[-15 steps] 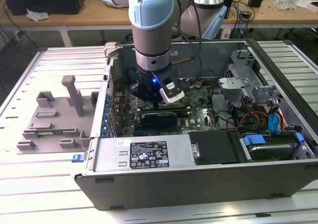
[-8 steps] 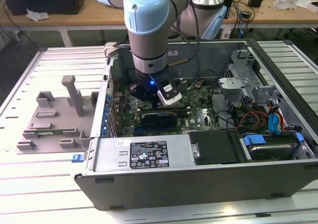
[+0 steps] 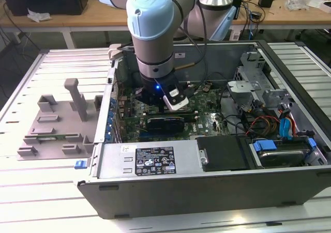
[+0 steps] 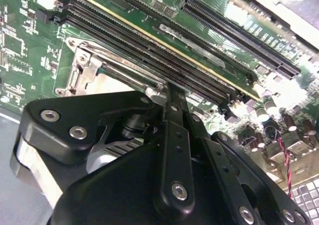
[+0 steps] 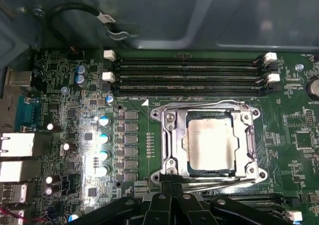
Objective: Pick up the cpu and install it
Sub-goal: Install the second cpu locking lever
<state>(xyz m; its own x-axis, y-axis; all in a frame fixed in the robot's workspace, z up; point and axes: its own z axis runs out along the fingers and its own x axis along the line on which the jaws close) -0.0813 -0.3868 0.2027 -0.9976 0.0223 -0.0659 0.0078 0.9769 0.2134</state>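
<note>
The cpu (image 5: 210, 144) lies flat inside the metal-framed socket (image 5: 169, 135) on the green motherboard (image 5: 75, 135), its silver top facing up, in the first wrist view. The socket frame surrounds it on all sides, with the thin wire lever (image 5: 199, 106) running along the frame's edge nearest the memory slots (image 5: 189, 76). Those long black slots lie parallel to one another, just beyond the socket. At the cpu's 9 o'clock in that view stands a row of small round capacitors (image 5: 103, 145). The gripper (image 5: 172, 192) hangs just above the board beside the socket, its black fingers (image 4: 172, 115) pressed together with nothing between them, clear of the chip. In the exterior view the arm (image 3: 155, 31) reaches down into the open computer case (image 3: 207, 191), which sits on the desk (image 3: 31, 202); a grey plastic tray (image 3: 51, 129) with upright blocks rests at the case's 9 o'clock
</note>
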